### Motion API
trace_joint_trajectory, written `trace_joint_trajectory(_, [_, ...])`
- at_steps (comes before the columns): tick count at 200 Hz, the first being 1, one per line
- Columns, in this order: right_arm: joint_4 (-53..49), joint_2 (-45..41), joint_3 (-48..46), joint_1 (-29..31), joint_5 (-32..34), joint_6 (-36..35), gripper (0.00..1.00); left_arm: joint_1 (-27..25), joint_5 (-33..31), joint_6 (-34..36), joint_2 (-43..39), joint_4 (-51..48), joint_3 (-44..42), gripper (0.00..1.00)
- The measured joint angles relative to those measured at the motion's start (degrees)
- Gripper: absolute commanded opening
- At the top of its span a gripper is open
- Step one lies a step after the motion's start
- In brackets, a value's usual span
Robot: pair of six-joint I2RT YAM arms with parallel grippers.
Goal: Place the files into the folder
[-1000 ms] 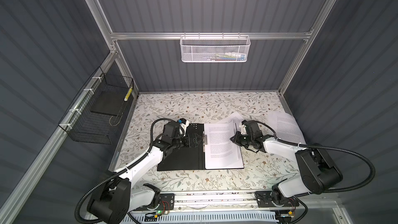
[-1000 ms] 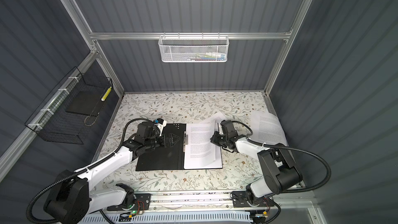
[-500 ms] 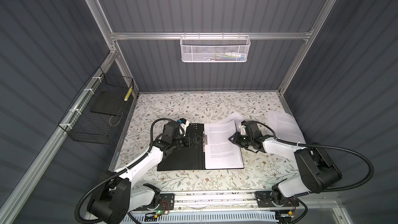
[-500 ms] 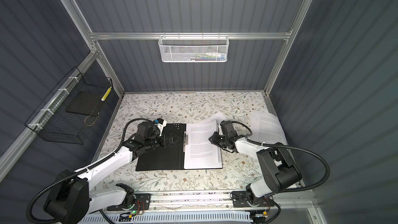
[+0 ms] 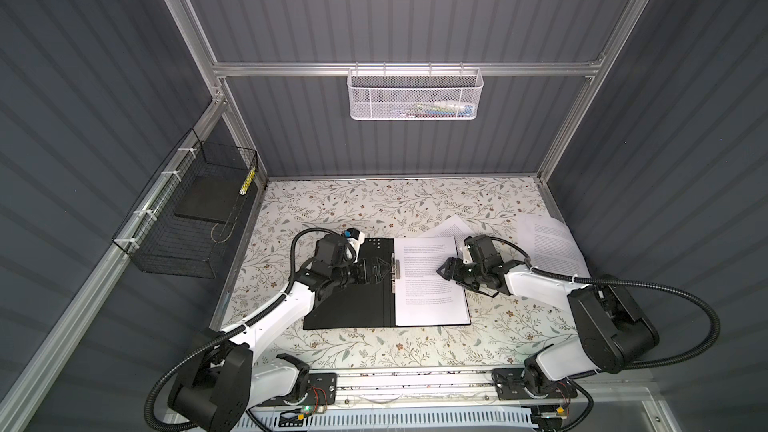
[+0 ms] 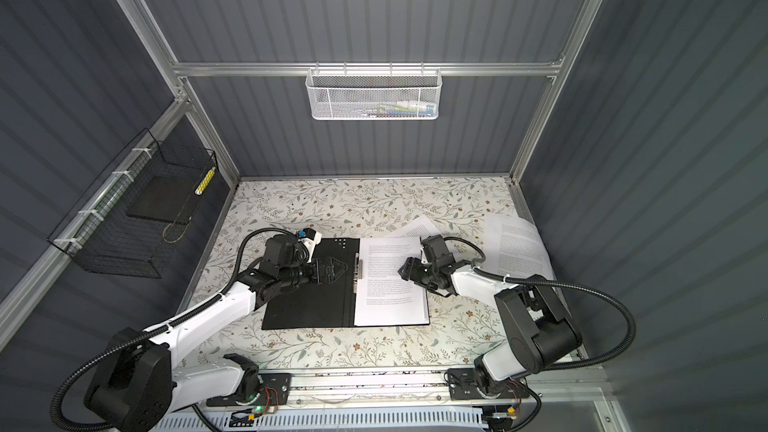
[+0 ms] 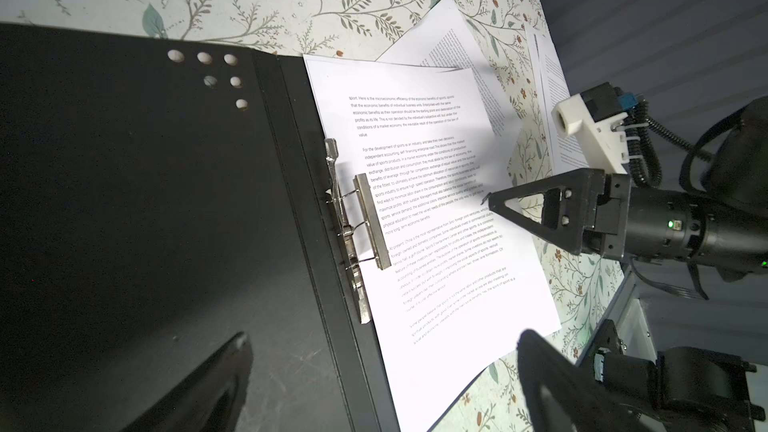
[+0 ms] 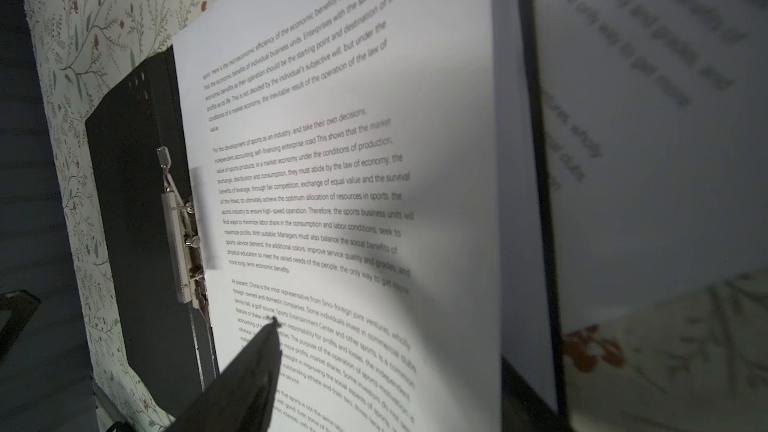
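At the far left of both top views a black wire basket [image 5: 187, 218] hangs on the wall, with a dark flat slab [image 5: 205, 200] inside it. Right of that, left of centre in the lower half of the frame, the left hand [image 5: 384, 270] hovers over the folder [image 5: 345, 305]. The folder lies opened flat on the flowered counter [image 5: 374, 201], black inside facing up.

The left hand is spread wide. In the left wrist view its two fingers [image 7: 216, 384] sit far apart at the bottom edge, one over the black folder, the other over the edge of the page and the counter. Its tips point at the metal clip [image 5: 395, 270] on the spine, just beside it.

High in the middle of the frame a white mesh basket [image 5: 415, 93] hangs from the back rail.

The files [image 5: 430, 297] lie on the folder's right half, their left margin at the clip. The clip's bar is raised and does not press on them. Another sheet [image 5: 451, 227] pokes out behind the folder's upper right corner.

The right hand [image 5: 444, 273] sits over the right edge of the files, right of centre. Its fingers are parted and pinch nothing I can see. In the left wrist view one fingertip [image 7: 498, 206] hangs just over the printed page, and whether it touches is unclear.

At the far right, more loose sheets [image 5: 552, 243] lie against the wall, curling upward.
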Motion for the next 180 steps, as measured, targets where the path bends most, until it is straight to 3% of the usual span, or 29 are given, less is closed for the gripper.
trace_joint_trajectory(104, [-13.5, -3.7, 7.7, -1.0, 11.8, -6.6, 0.96, 0.0, 0.4, -0.2, -0.2, -0.1, 0.1, 1.0])
trace_joint_trajectory(180, [-11.6, -3.4, 9.8, -17.7, 11.1, -10.7, 0.97, -0.2, 1.6, -0.9, 2.1, -1.2, 4.0, 1.0])
